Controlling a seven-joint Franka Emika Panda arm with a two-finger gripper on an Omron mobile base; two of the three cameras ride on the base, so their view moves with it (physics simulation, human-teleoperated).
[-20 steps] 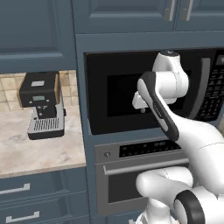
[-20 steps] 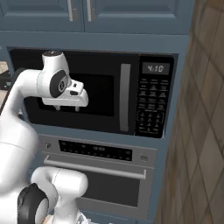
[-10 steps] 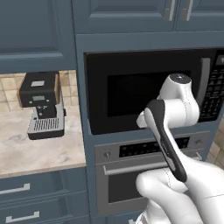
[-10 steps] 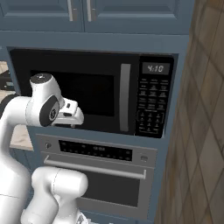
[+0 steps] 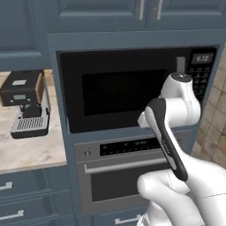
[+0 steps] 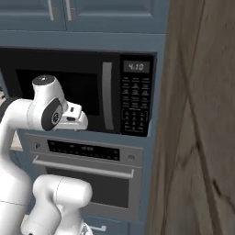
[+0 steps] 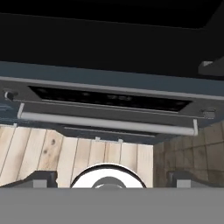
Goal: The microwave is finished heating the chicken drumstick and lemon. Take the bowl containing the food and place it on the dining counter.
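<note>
Microwave [image 5: 128, 90] shut, dark glass door closed, set in blue cabinetry above silver-fronted oven [image 5: 128, 170]; bowl and food hidden behind the dark door, not to be made out. Gripper [image 7: 111, 179] seen from hand view with two dark finger tips [image 7: 41, 179] at the bottom corners, well apart, nothing between them, so spread wide and empty. Hand held low in front of the microwave's lower edge, pointed down and forward: ahead of the tips, oven's control strip and horizontal handle [image 7: 107, 123], below that pale wooden floor [image 7: 65, 157]; microwave's black door across the top of that view. From left base view, wrist and forearm [image 5: 170, 128] crossing the microwave's lower right corner, near the vertical grey handle [image 5: 180, 65] but not touching it so far as can be told. From right base view, hand block [image 6: 71, 117] just left of door handle [image 6: 107, 96], keypad panel [image 6: 135, 103] with lit clock further right. Edges: blue upper cabinets [image 6: 82, 13] close above the microwave, tiled wall close on the right, beige stone counter [image 5: 26, 150] with black coffee machine [image 5: 24, 103] on the left, open air in front of the door.
</note>
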